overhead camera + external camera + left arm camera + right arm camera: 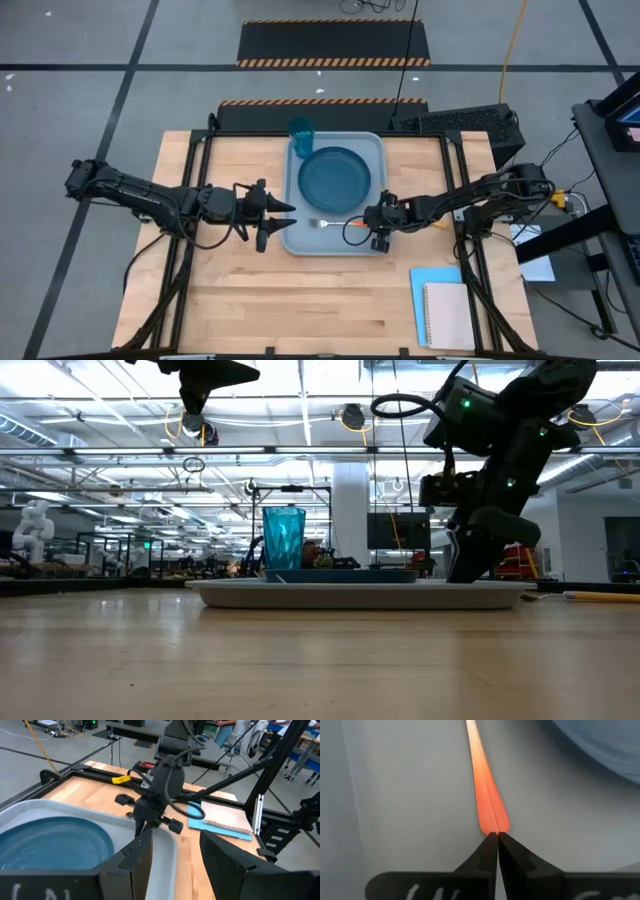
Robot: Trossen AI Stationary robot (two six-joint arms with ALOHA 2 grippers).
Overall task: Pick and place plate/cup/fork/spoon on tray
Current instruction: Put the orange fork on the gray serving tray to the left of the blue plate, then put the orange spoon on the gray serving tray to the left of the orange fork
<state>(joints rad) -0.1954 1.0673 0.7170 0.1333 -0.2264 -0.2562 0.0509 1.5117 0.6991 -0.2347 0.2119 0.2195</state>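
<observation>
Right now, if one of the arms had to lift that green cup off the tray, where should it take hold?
Probably around the cup's side wall, coming in level from the left. It stands upright in the far-left corner of the tray, with the plate close on its near right, so that side looks cramped. The open left gripper seems better placed than the right gripper, which is shut and empty by the fork.

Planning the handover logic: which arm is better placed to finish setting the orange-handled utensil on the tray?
Right. The right gripper is shut and empty at the end of the fork's orange handle, low over the tray. The left gripper is open, empty, beside the tray.
</observation>
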